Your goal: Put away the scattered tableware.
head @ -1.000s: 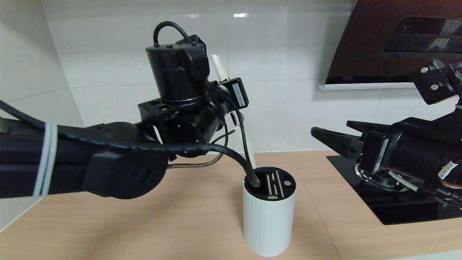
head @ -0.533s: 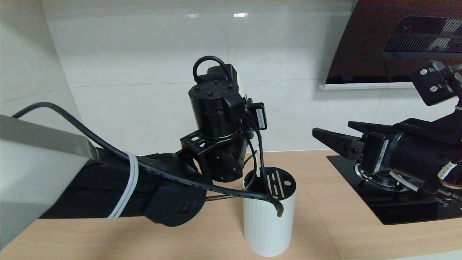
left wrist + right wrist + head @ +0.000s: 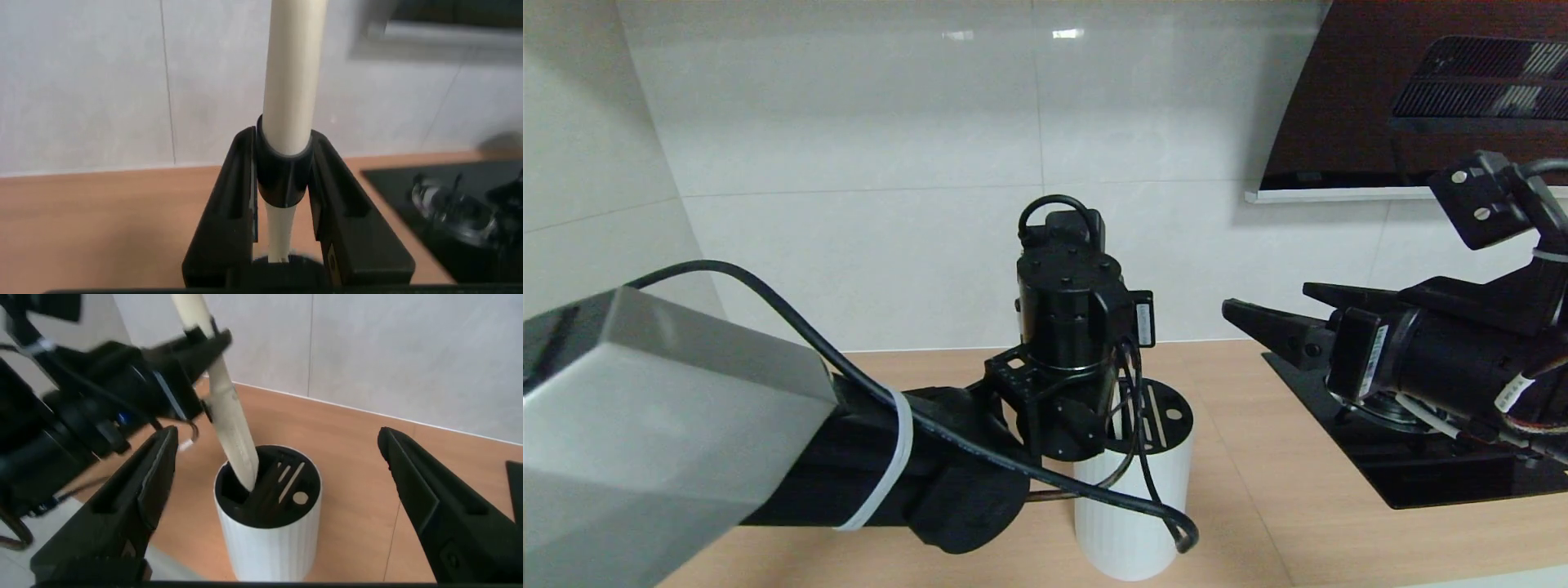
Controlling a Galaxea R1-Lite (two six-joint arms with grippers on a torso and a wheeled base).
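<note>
A white ribbed holder (image 3: 1131,498) with a black slotted lid (image 3: 1168,412) stands on the wooden counter (image 3: 1258,506). My left arm's wrist covers its left side in the head view. My left gripper (image 3: 283,180) is shut on a cream-white utensil (image 3: 290,73) around its black band. In the right wrist view the left gripper (image 3: 200,351) holds the utensil (image 3: 233,433) tilted, its lower end inside the large opening of the holder (image 3: 274,531). My right gripper (image 3: 1270,306) hovers to the right of the holder, open and holding nothing; the right gripper (image 3: 278,439) faces the holder.
A black cooktop (image 3: 1380,465) with a burner lies on the counter at the right, under my right arm. A dark range hood (image 3: 1421,90) hangs above it. White tiled wall runs behind. The counter's front edge is close below the holder.
My left arm has swung right and down, lowering the utensil from above the holder into its opening. The right arm has barely shifted.
</note>
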